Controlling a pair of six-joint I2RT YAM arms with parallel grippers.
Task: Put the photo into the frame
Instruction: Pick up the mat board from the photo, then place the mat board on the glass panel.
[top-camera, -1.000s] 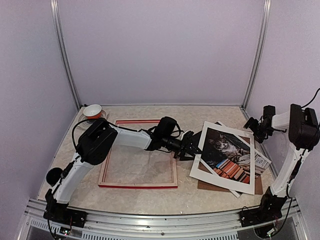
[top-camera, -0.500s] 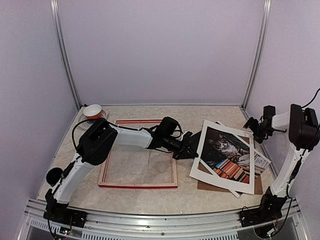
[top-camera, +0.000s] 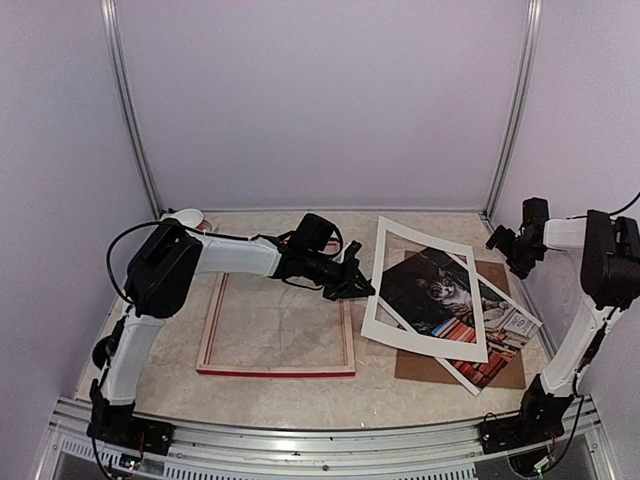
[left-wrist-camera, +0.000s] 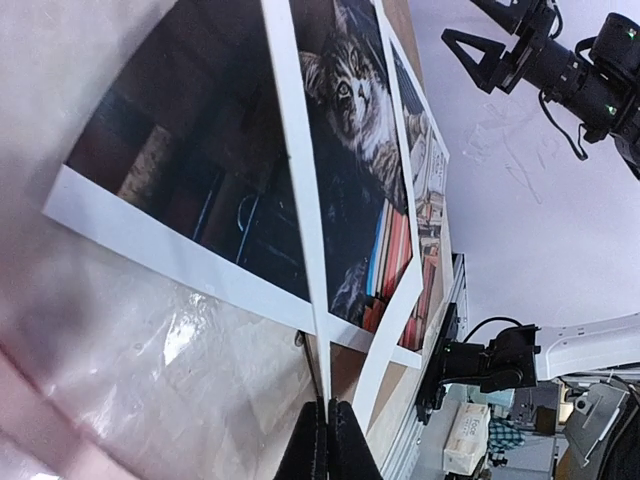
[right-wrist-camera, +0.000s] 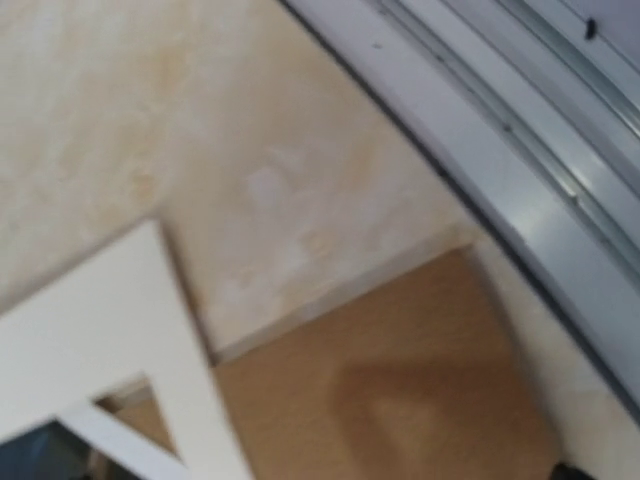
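Newly lifted, 1 white mat in left fingers, 1 frame, right fingers wide

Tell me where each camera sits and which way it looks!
Top external: high behind the robot, looking down at the table; shows left gripper pinching the white mat, right gripper open.
Left wrist: low, looking along the photo toward the right gripper; its shut fingertips show.
Right wrist: looking down at the backing board; almost no robot shows.
Shared: top and left wrist both show the photo.
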